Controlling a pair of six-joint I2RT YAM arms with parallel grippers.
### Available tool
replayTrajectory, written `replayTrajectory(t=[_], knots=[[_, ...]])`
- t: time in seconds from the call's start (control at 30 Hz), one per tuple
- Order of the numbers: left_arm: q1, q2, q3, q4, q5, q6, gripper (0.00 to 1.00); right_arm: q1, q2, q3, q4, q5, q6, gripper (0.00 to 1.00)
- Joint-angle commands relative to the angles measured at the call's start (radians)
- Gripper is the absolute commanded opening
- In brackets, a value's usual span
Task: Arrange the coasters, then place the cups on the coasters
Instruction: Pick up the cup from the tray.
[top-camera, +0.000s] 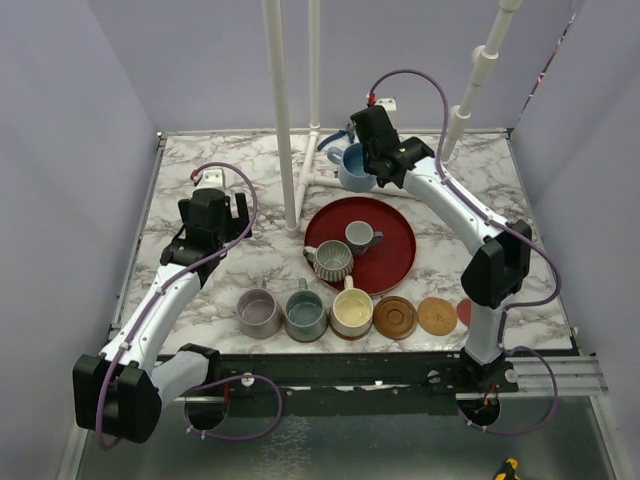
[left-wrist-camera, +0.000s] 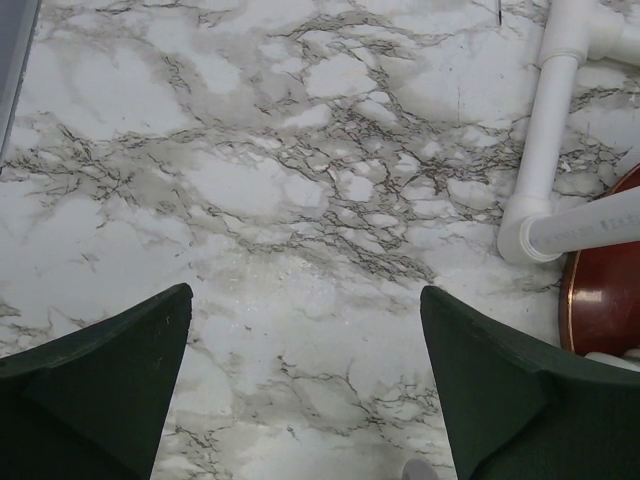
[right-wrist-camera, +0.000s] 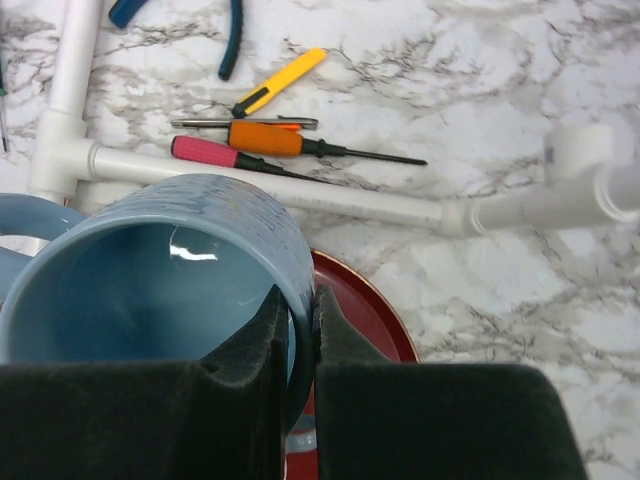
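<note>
Cups (top-camera: 305, 312) 6 | coasters (top-camera: 395, 317) 3 bare | left jaws wide | right jaws pinching blue cup (right-wrist-camera: 160, 265)

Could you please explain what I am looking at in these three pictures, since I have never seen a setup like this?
Two robot arms are bolted to the near edge of a marble table. The overhead picture is from a fixed camera above; the other two are from cameras on each wrist. The left gripper is open and empty over bare marble. The right gripper is shut on the rim of a light blue cup, lifted near the back. Near the front stand three cups in a row, then bare coasters. Two more cups sit on a red tray. Hand tools lie behind white pipes.
</note>
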Motion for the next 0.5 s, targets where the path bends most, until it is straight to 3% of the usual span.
replayTrajectory(t=[0.0,0.1,0.33,0.47], knots=[[-0.018,-0.049,-0.017,0.022,0.004,-0.015,0.95,-0.003,-0.158,-0.036,-0.09,0.124,0.199,0.0],[-0.102,-0.077,-0.001,0.019,-0.024,-0.049,0.92,-0.003,-0.25,-0.132,-0.108,0.134,0.293,0.0],[-0.472,-0.092,0.093,0.018,-0.164,-0.322,0.89,-0.003,-0.384,-0.294,-0.137,0.098,0.473,0.0],[-0.616,-0.046,0.158,0.053,-0.234,-0.425,0.89,-0.004,-0.413,-0.34,-0.163,0.07,0.553,0.0]])
